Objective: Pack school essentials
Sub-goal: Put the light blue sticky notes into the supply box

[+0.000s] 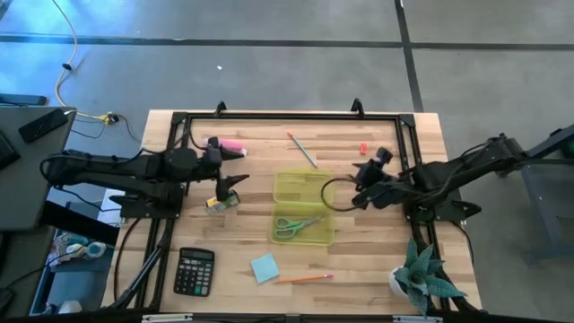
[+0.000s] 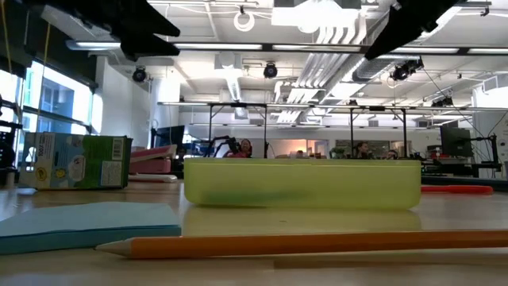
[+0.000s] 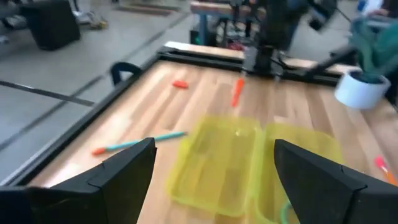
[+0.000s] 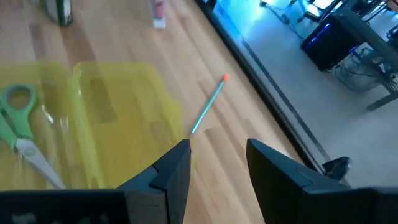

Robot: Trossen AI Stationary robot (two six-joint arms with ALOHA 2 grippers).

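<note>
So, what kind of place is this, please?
Probably a robotics lab in a large open workshop: two arms are mounted at a wooden table, the ceiling shows bare pipes, and more framed rigs stand behind.

both arms reach inward, left gripper [image 1: 235, 182] and right gripper [image 1: 363, 170] jaws apart.

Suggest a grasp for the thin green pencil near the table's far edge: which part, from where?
Probably grip the green pencil mid-shaft, coming straight down with the fingers across its width. It lies flat and alone on bare wood, slanting toward the yellow case but apart from it, so both sides look free. The right gripper, open and empty, hangs just short of it.
</note>
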